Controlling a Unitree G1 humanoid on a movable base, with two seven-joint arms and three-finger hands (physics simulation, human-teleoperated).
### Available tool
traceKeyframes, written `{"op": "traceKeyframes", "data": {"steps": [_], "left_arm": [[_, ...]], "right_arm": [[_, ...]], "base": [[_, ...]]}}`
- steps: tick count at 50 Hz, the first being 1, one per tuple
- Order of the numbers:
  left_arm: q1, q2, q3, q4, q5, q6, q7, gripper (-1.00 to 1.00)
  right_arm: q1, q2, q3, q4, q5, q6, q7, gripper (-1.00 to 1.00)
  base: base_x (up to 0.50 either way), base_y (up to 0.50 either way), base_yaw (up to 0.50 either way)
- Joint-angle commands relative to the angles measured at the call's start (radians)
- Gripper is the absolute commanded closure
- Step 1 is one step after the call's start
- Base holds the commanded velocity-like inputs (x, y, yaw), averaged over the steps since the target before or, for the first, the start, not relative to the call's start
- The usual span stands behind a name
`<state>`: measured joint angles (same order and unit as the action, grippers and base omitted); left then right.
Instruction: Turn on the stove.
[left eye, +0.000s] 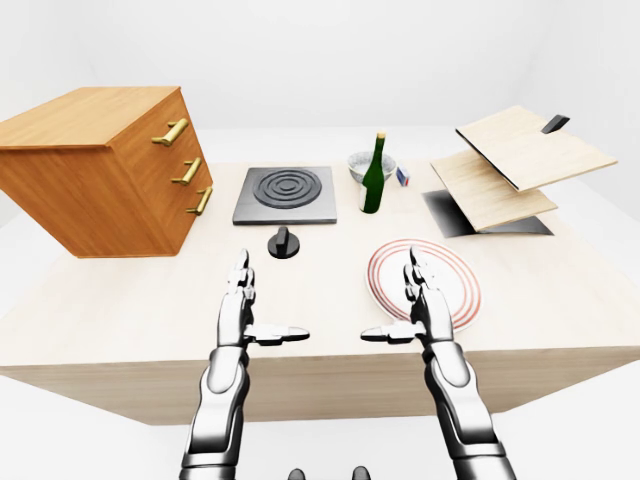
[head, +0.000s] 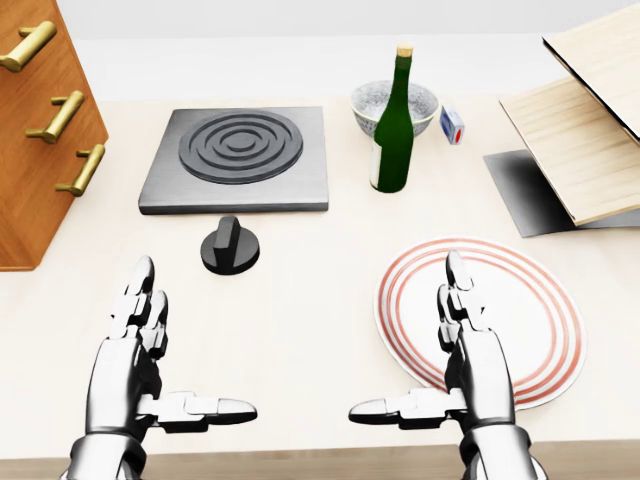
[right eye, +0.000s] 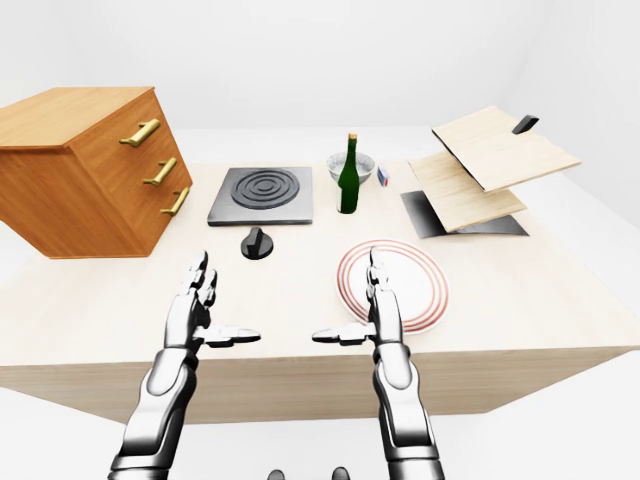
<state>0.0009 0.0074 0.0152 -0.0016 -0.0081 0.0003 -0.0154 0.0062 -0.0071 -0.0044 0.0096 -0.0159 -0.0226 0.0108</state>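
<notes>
Both hands hover over the table (head: 300, 330), fingers straight and thumbs pointing inward — spread wide, gripping nothing. The knob (head: 230, 246) sits just beyond the left hand (head: 140, 345) and a little toward the right one, its ridge upright in the head view (probably the off position); the stove (head: 238, 158) lies just past it. The right hand (head: 470, 350) hangs above the plate (head: 545, 330), with the bottle (head: 392, 130) farther ahead. The left looks better placed to reach the knob — nothing stands between them.
</notes>
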Motion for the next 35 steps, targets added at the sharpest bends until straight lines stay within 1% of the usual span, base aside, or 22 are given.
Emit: {"op": "traceKeyframes", "data": {"steps": [1, 3, 4, 5, 6, 8, 10, 11, 14, 19, 22, 23, 26, 28, 31, 35], "left_arm": [[0.005, 0.01, 0.021, -0.007, -0.011, 0.002, -0.024, -1.0], [0.004, 0.01, 0.021, -0.005, -0.01, 0.0, -0.023, -1.0], [0.003, 0.01, 0.021, -0.003, -0.01, 0.0, -0.024, -1.0], [0.003, 0.01, 0.021, -0.002, -0.01, -0.001, -0.024, -1.0], [0.002, 0.009, 0.02, -0.001, -0.009, -0.001, -0.022, -1.0], [0.004, 0.008, 0.015, 0.001, -0.005, -0.004, -0.023, -1.0], [0.003, 0.008, 0.015, 0.004, -0.004, -0.005, -0.022, -1.0], [0.003, 0.008, 0.015, 0.004, -0.005, -0.005, -0.023, -1.0], [0.0, 0.009, 0.016, 0.007, -0.005, -0.006, -0.023, -1.0], [0.001, 0.009, 0.015, 0.005, -0.004, -0.004, -0.023, -1.0], [0.004, 0.008, 0.015, -0.004, -0.006, 0.001, -0.024, -1.0], [0.003, 0.008, 0.015, -0.003, -0.005, 0.0, -0.024, -1.0], [0.003, 0.008, 0.015, -0.001, -0.005, -0.001, -0.024, -1.0], [0.002, 0.008, 0.016, 0.0, -0.006, -0.001, -0.024, -1.0], [0.005, 0.008, 0.015, -0.003, -0.006, -0.001, -0.025, -1.0], [0.008, 0.008, 0.014, -0.007, -0.006, -0.001, -0.026, -1.0]], "right_arm": [[0.037, -0.009, 0.006, -0.011, -0.035, -0.056, 0.041, -1.0], [0.035, -0.008, 0.005, -0.014, -0.054, -0.039, 0.029, -1.0], [0.029, -0.004, 0.004, -0.011, -0.072, -0.019, 0.007, -1.0], [0.023, -0.002, 0.004, -0.005, -0.082, -0.012, -0.007, -1.0], [0.018, -0.003, 0.005, 0.003, -0.082, -0.015, -0.004, -1.0], [0.008, -0.006, 0.006, 0.011, -0.079, 0.014, 0.007, -1.0], [0.008, -0.005, 0.004, 0.009, -0.075, 0.013, 0.008, -1.0], [0.008, -0.005, 0.004, 0.013, -0.076, 0.007, 0.007, -1.0], [0.001, -0.007, 0.001, 0.021, -0.071, 0.015, 0.012, -1.0], [-0.009, -0.009, -0.004, 0.031, -0.059, 0.026, 0.02, -1.0], [-0.003, -0.009, -0.001, 0.031, -0.062, 0.012, 0.022, -1.0], [-0.002, -0.01, -0.001, 0.028, -0.059, 0.018, 0.029, -1.0], [-0.007, -0.009, -0.003, 0.036, -0.06, 0.014, 0.026, -1.0], [-0.003, -0.009, 0.001, 0.039, -0.067, 0.001, 0.024, -1.0], [0.003, -0.008, 0.005, 0.04, -0.07, -0.009, 0.028, -1.0], [0.004, -0.008, 0.005, 0.037, -0.071, -0.008, 0.029, -1.0]], "base": [[0.0, 0.0, 0.0], [0.0, 0.0, 0.0], [0.0, 0.0, 0.0], [0.0, 0.0, 0.0], [0.0, 0.0, 0.0], [0.0, 0.0, 0.0], [0.0, 0.0, 0.0], [0.0, 0.0, 0.0], [0.0, 0.0, 0.0], [0.28, 0.0, 0.0], [0.41, 0.0, 0.0], [0.47, 0.0, 0.0], [0.47, 0.0, 0.0], [0.48, 0.0, 0.0], [0.48, 0.0, 0.0], [0.48, 0.0, 0.0]]}}
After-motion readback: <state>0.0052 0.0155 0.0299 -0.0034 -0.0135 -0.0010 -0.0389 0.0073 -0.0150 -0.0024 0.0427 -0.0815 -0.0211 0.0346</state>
